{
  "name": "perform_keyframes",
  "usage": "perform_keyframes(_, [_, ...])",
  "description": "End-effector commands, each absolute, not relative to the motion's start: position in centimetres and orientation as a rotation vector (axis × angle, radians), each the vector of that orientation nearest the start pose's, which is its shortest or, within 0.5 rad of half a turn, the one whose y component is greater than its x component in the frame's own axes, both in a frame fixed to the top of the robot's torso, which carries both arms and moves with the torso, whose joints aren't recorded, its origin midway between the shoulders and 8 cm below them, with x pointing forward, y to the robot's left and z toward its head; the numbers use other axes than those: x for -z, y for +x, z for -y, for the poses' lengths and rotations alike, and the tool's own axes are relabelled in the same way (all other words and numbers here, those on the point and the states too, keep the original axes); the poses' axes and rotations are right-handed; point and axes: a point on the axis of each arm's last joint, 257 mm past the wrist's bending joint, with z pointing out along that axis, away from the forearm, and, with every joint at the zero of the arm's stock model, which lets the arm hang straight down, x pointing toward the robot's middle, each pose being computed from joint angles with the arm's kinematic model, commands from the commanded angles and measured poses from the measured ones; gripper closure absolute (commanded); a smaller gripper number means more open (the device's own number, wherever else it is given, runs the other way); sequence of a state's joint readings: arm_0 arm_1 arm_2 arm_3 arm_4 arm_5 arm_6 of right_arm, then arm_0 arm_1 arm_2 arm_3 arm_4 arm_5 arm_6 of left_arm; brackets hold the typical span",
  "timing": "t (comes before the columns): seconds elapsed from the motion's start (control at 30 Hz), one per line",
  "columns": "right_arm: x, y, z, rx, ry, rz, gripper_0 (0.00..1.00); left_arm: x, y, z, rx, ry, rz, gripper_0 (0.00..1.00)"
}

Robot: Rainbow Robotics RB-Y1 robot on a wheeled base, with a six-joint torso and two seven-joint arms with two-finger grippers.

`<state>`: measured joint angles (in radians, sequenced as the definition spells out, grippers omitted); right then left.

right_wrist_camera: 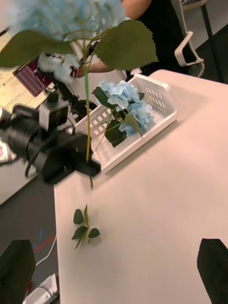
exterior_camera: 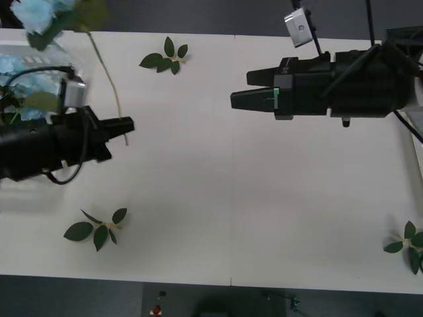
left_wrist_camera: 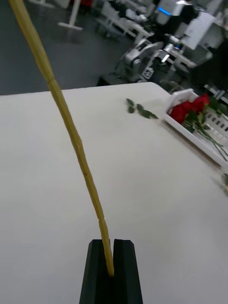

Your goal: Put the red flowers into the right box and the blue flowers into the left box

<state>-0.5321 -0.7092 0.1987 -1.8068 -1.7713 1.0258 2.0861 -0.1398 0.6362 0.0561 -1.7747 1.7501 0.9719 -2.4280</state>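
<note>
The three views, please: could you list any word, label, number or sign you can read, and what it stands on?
None can be read.
The paper beyond the left box: print too blurred.
The tag on the equipment beyond the table: a square pattern, no legible text.

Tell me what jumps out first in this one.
The left pincer is shut on the thin stem of a blue flower, holding it up beside the left box, where more blue flowers already lie. The right pincer hangs open over the middle of the table. Red flowers lie in the right box at the far side.
</note>
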Motion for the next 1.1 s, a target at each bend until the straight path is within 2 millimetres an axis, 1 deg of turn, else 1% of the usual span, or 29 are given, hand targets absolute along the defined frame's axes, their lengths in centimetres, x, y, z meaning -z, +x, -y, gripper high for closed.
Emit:
perform_keyframes(0.03, [1.7,41.3,5.6,-1.069,-1.014,-1.732,0.0,10.4,46.5,-23.6,0.831,0.539,-1.84,1.0])
perform_keyframes(0.07, [1.6,40.9,5.9,-1.07,-1.013,-1.741,0.0,10.2,46.5,-24.6,0.826,0.524,-1.855,1.0])
perform_keyframes(0.13, [1.2,39.3,6.6,-1.045,-1.018,-1.746,0.0,9.9,46.6,-28.9,0.81,0.433,-1.92,1.0])
perform_keyframes(0.17, [1.1,38.8,6.7,-1.042,-1.017,-1.745,0.0,9.8,46.6,-30.0,0.803,0.415,-1.931,1.0])
perform_keyframes(0.23, [1.0,36.9,6.8,-1.037,-1.014,-1.75,0.0,9.8,46.3,-34.1,0.786,0.35,-1.972,1.0])
perform_keyframes(0.27, [0.9,36.4,6.8,-1.03,-1.021,-1.745,0.0,9.9,46.1,-35.0,0.78,0.341,-1.985,1.0])
perform_keyframes(0.3, [1.0,35.3,6.8,-1.015,-1.047,-1.734,0.0,9.9,45.6,-37.2,0.765,0.311,-2.012,1.0])
perform_keyframes(0.33, [1.1,34.9,6.7,-1.014,-1.054,-1.733,0.0,9.9,45.4,-38.1,0.759,0.296,-2.022,1.0])
perform_keyframes(0.4, [1.1,33.6,6.8,-0.998,-1.103,-1.712,0.0,10.0,44.6,-41.6,0.72,0.241,-2.049,1.0])
perform_keyframes(0.5, [1.5,32.7,6.8,-0.975,-1.156,-1.679,0.0,10.4,43.4,-45.3,0.647,0.187,-2.084,1.0])
perform_keyframes(0.53, [1.5,32.6,6.9,-0.957,-1.177,-1.665,0.0,10.5,43.1,-45.9,0.63,0.18,-2.092,1.0])
perform_keyframes(0.57, [1.6,32.5,6.9,-0.938,-1.202,-1.64,0.0,10.7,42.6,-47.2,0.592,0.165,-2.106,1.0])
perform_keyframes(0.63, [1.8,32.4,6.9,-0.927,-1.222,-1.615,0.0,10.7,41.9,-48.6,0.545,0.154,-2.116,1.0])
perform_keyframes(0.7, [1.9,32.2,6.8,-0.943,-1.219,-1.602,0.0,11.0,41.4,-49.4,0.51,0.156,-2.13,1.0])
perform_keyframes(0.8, [2.1,32.2,6.7,-0.937,-1.229,-1.579,0.0,11.1,41.3,-49.7,0.489,0.164,-2.134,1.0])
perform_keyframes(0.87, [2.0,32.1,6.6,-0.942,-1.228,-1.577,0.0,11.3,41.5,-49.4,0.489,0.173,-2.137,0.98])
perform_keyframes(0.97, [2.1,31.9,6.7,-0.98,-1.199,-1.602,0.0,11.5,41.8,-49.0,0.484,0.183,-2.132,0.69])
perform_keyframes(1.0, [2.1,31.9,6.7,-0.98,-1.199,-1.602,0.0,11.6,41.9,-48.9,0.481,0.187,-2.132,0.58])
perform_keyframes(1.03, [2.1,31.9,6.7,-0.98,-1.199,-1.602,0.0,11.5,42.1,-48.8,0.481,0.19,-2.128,0.42])
perform_keyframes(1.1, [2.1,31.9,6.7,-0.98,-1.199,-1.602,0.0,11.5,42.1,-48.4,0.481,0.203,-2.127,0.19])
